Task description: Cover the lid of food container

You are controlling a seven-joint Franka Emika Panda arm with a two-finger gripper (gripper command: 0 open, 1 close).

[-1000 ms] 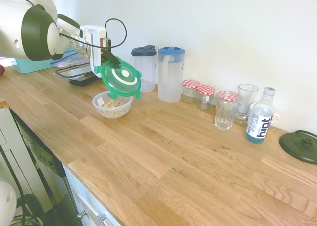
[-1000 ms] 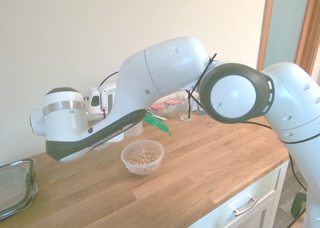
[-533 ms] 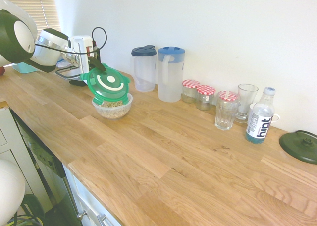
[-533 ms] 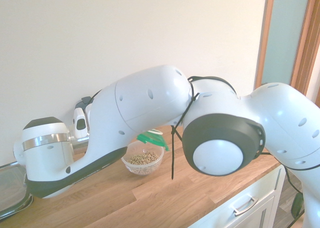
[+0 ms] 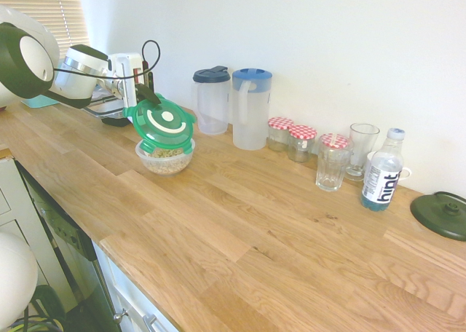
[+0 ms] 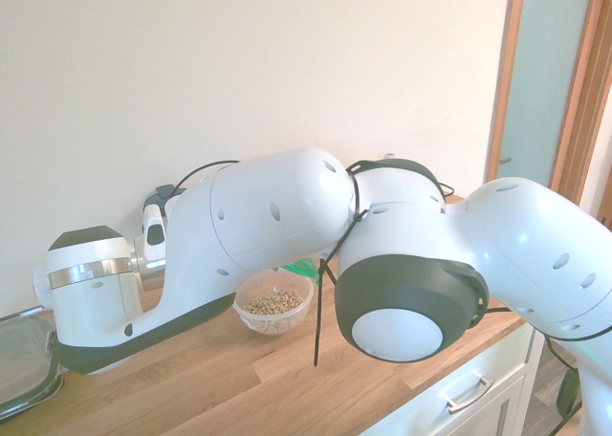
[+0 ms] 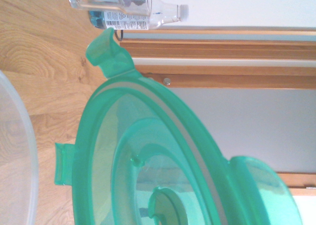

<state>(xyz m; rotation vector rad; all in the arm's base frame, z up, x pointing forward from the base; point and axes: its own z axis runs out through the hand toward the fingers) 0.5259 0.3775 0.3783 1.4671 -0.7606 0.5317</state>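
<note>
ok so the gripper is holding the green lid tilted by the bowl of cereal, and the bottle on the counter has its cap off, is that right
Not quite: the bottle has its cap on, as the first exterior view shows. The gripper is indeed holding the green lid tilted by the bowl of cereal.

I am in a kitchen, most likely one in a home. A butcher-block countertop (image 5: 240, 223) runs along a plain pale wall (image 5: 320, 41), with a white drawer front (image 5: 135, 288) under its edge, fitted with a metal pull (image 5: 151, 323). On the wood I see kitchenware: two plastic pitchers, one with a dark lid (image 5: 212, 103) and one with a blue lid (image 5: 252, 110), small jars with red-checked lids (image 5: 301, 143), and a clear bowl of cereal (image 5: 166, 161). Window blinds (image 5: 54, 12) and a wood-framed door (image 6: 545, 82) add a household look.
</note>
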